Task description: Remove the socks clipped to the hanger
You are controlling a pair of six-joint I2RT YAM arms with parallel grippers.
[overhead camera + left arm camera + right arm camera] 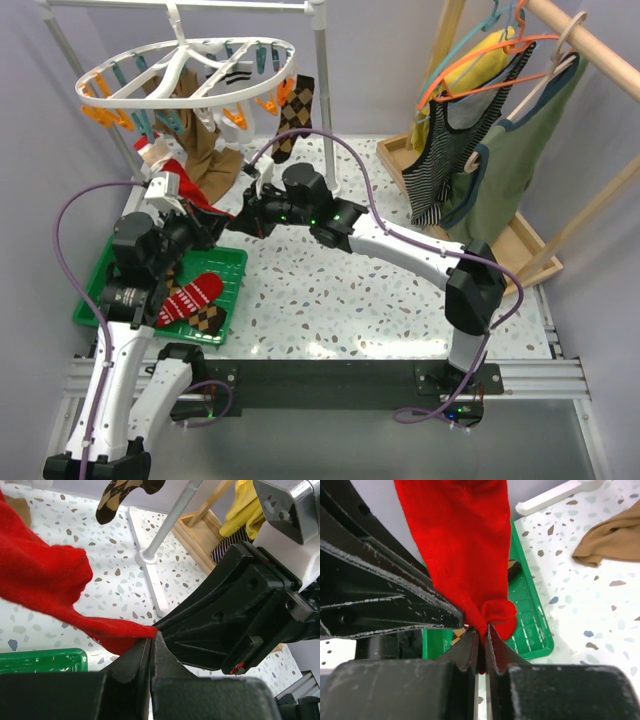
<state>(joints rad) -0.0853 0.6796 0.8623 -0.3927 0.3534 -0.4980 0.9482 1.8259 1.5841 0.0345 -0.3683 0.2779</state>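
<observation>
Pinching red sock (465, 545) in both left fingers (132, 667) and right fingers (465, 652), clamped tight, probably to tug it off hanger (180, 60) above; green tray (530, 625) below for drop.

The overhead camera looks down from behind the arms across the table (400, 300); both wrist cameras sit close, sharing the red sock (45, 580).

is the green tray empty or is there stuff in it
Not empty. The top view shows a red-and-white patterned sock and an argyle sock lying in the green tray.
</observation>
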